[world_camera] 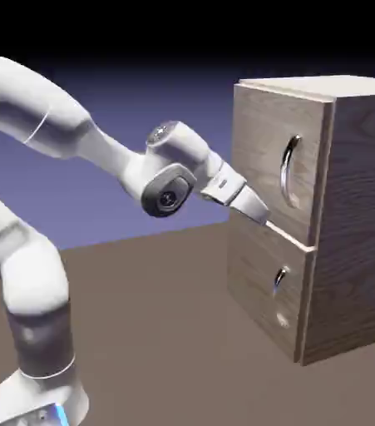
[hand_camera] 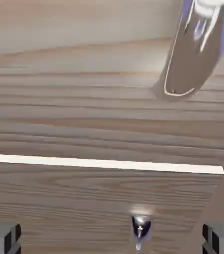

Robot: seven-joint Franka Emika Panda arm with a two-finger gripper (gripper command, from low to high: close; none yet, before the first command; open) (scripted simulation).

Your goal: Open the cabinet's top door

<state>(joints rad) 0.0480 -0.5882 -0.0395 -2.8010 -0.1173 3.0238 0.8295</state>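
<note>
The light-brown wood-grain cabinet (world_camera: 352, 216) stands at the exterior view's right. Its top door (world_camera: 261, 141) carries a long curved silver handle (world_camera: 288, 170). My gripper (world_camera: 263, 216) hangs close to the door's lower edge, left of and below that handle, touching nothing. In the hand view the top door (hand_camera: 84, 99) fills the upper part of the picture, the long handle (hand_camera: 190, 59) sits at upper right, and a pale gap line (hand_camera: 104, 163) divides the two panels. The grey fingertips (hand_camera: 2, 239) show far apart at the bottom corners, so the gripper (hand_camera: 112, 242) is open and empty.
The shorter lower panel (world_camera: 257, 287) has a small metal handle (world_camera: 279, 279), which also shows between the fingers as the small handle (hand_camera: 140, 229). The cabinet rests on the brown table (world_camera: 174, 333). My arm's elbow joint (world_camera: 167, 193) hangs left of the cabinet.
</note>
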